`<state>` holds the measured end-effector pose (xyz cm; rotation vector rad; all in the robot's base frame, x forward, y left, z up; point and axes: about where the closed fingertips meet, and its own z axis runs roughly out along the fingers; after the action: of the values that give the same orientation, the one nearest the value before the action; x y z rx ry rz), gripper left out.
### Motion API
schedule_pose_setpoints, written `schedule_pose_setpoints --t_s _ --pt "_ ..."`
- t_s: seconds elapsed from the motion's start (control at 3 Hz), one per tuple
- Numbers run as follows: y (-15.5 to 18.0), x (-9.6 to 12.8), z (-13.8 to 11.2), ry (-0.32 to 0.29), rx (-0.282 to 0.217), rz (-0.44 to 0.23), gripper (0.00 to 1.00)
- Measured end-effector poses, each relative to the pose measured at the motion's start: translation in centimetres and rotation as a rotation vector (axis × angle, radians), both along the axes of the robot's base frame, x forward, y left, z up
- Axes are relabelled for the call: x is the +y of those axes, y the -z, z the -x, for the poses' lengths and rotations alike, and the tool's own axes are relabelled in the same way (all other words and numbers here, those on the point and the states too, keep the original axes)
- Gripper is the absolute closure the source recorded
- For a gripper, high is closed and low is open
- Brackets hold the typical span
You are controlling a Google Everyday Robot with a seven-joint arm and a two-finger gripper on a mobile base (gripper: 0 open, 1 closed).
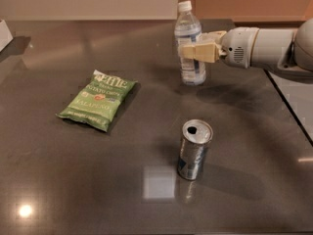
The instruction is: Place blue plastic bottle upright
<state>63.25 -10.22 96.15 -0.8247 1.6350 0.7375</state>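
Note:
The blue plastic bottle [191, 71] is clear with a white cap and a blue-and-white label. It is upright at the back middle of the dark table [98, 190], its base just above the surface. My gripper [190, 52] reaches in from the right and is shut around the bottle's middle. Its tan fingers [201, 52] cover part of the label. The white arm [264, 48] stretches off the right edge.
A silver drink can [194, 150] stands upright in front of the bottle, nearer the camera. A green chip bag [99, 99] lies flat at the left. The table's right edge [293, 116] runs diagonally beside the arm. A white object [4, 33] sits at the far left.

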Motion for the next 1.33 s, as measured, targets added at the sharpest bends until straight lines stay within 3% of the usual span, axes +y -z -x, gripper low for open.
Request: schedule_pose_setpoints --t_s 1.0,1.33 --pt "2.3 -1.5 0.1 0.009 -0.08 -0.095 1.0" --pt "3.0 -1.5 0.1 0.013 -0.086 -0.101 1.0"
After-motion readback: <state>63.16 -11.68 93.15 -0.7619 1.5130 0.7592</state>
